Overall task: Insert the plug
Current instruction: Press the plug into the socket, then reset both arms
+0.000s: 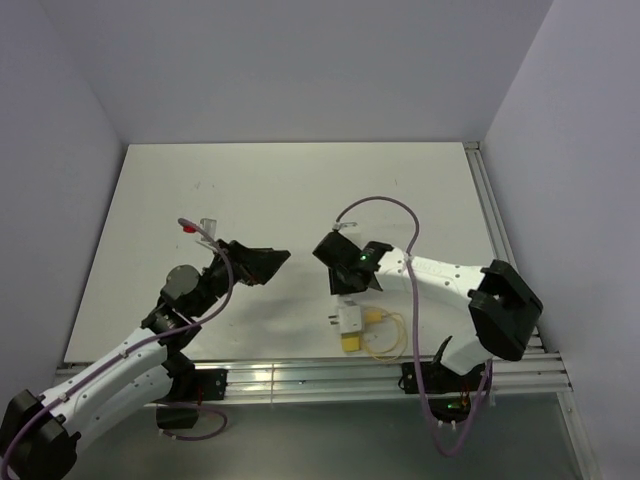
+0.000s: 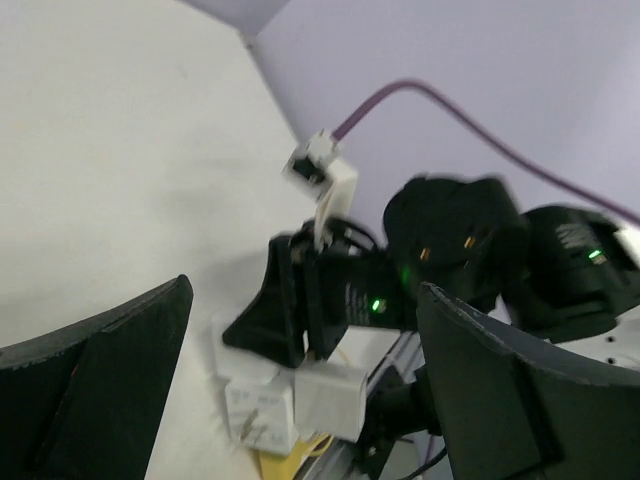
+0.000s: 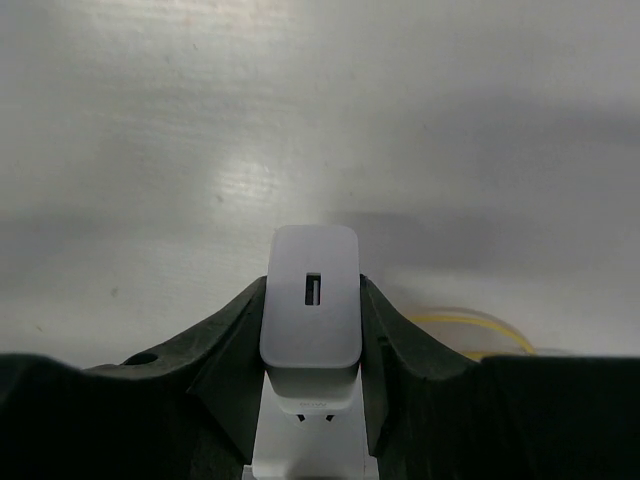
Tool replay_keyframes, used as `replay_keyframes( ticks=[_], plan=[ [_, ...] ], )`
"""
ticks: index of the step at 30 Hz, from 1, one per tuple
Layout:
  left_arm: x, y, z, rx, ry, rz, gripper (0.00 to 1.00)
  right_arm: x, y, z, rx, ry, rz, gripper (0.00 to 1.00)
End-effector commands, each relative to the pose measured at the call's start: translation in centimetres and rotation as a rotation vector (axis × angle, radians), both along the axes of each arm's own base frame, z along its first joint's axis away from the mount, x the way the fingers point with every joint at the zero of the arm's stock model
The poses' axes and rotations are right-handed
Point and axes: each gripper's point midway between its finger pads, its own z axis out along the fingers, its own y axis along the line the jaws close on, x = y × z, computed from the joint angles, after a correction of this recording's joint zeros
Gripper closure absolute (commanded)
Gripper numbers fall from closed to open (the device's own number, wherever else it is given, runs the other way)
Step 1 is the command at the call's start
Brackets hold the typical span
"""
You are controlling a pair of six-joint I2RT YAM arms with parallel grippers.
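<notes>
At the near edge of the table (image 1: 260, 190), a yellow cable (image 1: 388, 335) lies coiled just beside a white socket block (image 1: 348, 320). Directly over this block, the right gripper (image 3: 311, 325) is clamped on the white USB charger plug (image 3: 309, 290), which stands upright; whether it is fully seated, I cannot tell. Further left, the left gripper (image 2: 305, 290) hangs with its fingers wide apart, holding nothing.

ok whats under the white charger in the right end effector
A white socket block sits right below the charger clamped by the right end effector. Two dark marks, the prongs or their slots, show just below the charger's edge.
</notes>
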Motion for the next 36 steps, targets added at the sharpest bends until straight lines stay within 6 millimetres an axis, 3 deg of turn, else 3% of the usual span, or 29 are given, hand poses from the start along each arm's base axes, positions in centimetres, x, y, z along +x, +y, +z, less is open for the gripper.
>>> replay_keyframes(
  ticks=[1,5,10,11,13,16,17,21,23,25,26,28,29,30,32,33,34,35,36],
  plan=[
    [0.5,1.0,-3.7,0.159,0.088,0.05,0.0,3.4,1.9,1.8,0.013,-0.045,0.042,1.0],
    [0.0,0.9,-4.2,0.165,0.106,0.031,0.0,6.9,3.1,2.5,0.022,-0.056,0.052,1.0],
    [-0.1,1.7,-3.6,0.169,0.096,0.059,0.01,11.0,2.6,1.4,-0.006,-0.038,0.024,0.98],
    [-0.2,1.7,-3.6,0.168,0.099,0.06,0.0,12.1,2.9,2.0,0.005,-0.049,0.026,0.96],
    [-0.4,1.7,-4.0,0.171,0.11,0.054,0.0,13.8,2.4,1.2,-0.01,-0.034,0.008,0.89],
    [-0.8,1.7,-3.9,0.162,0.114,0.042,0.0,15.8,2.9,1.8,0.006,-0.05,0.016,0.75],
    [-0.9,1.8,-3.8,0.159,0.113,0.042,0.0,16.7,2.9,2.3,0.019,-0.059,0.012,0.65],
    [-1.1,2.0,-3.6,0.172,0.111,0.045,0.01,18.5,3.3,3.0,0.042,-0.081,0.018,0.41],
    [-1.2,2.1,-3.4,0.174,0.112,0.043,0.01,19.5,3.4,4.2,0.053,-0.105,0.015,0.32],
    [-1.2,2.0,-3.3,0.177,0.113,0.037,0.01,20.4,3.8,5.9,0.078,-0.151,0.023,0.15],
    [-1.3,1.9,-3.3,0.174,0.117,0.032,0.01,20.8,3.8,6.7,0.085,-0.168,0.022,0.0],
    [-1.4,1.9,-3.0,0.169,0.118,0.026,0.01,21.9,3.6,9.7,0.095,-0.23,0.012,0.0],
    [-1.4,1.9,-3.1,0.166,0.124,0.026,0.01,21.8,3.3,10.5,0.086,-0.238,0.005,0.0],
    [-1.5,1.9,-3.1,0.166,0.126,0.024,0.0,21.8,2.6,12.8,0.085,-0.286,-0.01,0.0],
    [-1.7,2.0,-2.9,0.153,0.132,0.023,0.01,20.9,1.3,14.3,0.074,-0.311,-0.043,0.0],
    [-1.8,1.9,-3.3,0.15,0.143,0.021,0.0,20.0,0.2,16.8,0.101,-0.361,-0.066,0.0],
    [-1.8,2.0,-3.5,0.145,0.147,0.02,0.0,18.8,-0.4,15.4,0.103,-0.34,-0.082,0.0],
    [-2.1,1.8,-3.5,0.133,0.154,0.005,0.01,17.8,-0.9,15.3,0.119,-0.34,-0.093,0.0],
    [-2.2,1.6,-3.9,0.126,0.156,-0.004,0.01,16.2,-1.5,17.0,0.175,-0.377,-0.095,0.0]
  ],
)
